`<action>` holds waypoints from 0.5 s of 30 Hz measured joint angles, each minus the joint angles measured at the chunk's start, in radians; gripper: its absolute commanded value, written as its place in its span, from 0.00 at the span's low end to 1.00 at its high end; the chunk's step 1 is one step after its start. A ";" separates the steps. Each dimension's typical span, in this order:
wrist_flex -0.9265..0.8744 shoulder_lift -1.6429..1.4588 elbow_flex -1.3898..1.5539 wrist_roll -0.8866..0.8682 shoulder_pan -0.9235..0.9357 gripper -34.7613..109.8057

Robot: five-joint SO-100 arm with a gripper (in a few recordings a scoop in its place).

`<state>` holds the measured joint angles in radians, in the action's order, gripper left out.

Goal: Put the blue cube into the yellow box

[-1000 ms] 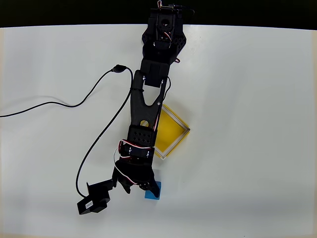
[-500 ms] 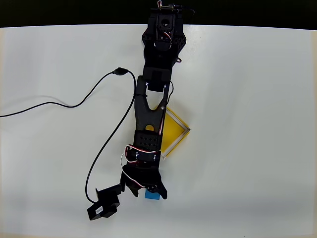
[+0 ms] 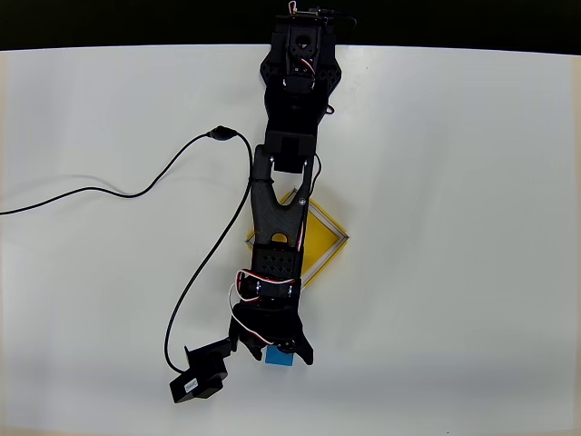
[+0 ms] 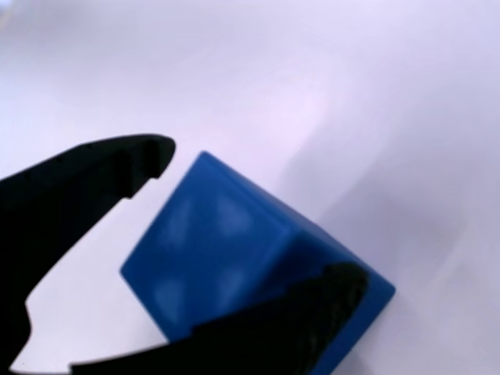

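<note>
The blue cube [image 3: 280,357] rests on the white table near the front edge, mostly covered by my black gripper [image 3: 274,350] in the overhead view. In the wrist view the cube [image 4: 226,242] fills the centre, tilted corner-on. My gripper [image 4: 254,219] is open and straddles it. One finger [image 4: 94,180] stands just off the cube's upper left corner with a small gap, and the other finger [image 4: 297,320] crosses in front of its lower right side. The yellow box [image 3: 320,238] lies behind the gripper, its left part hidden under my arm.
A black cable [image 3: 118,191] snakes across the table's left half to the wrist camera [image 3: 201,379]. The arm's base [image 3: 300,54] stands at the table's far edge. White table surface [image 3: 454,227] stretches to the right.
The arm swung slightly right and reached further forward. The gripper came down over the cube, which now sits between the fingers and shows less from above. The cube and box stayed put.
</note>
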<state>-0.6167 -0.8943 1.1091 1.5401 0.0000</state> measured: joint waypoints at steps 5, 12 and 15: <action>-0.005 0.006 0.000 0.000 -0.002 0.48; -0.034 0.014 0.000 0.006 -0.005 0.44; -0.046 0.014 0.000 0.009 -0.005 0.41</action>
<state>-0.6627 -0.8805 1.1091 1.5493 -0.0046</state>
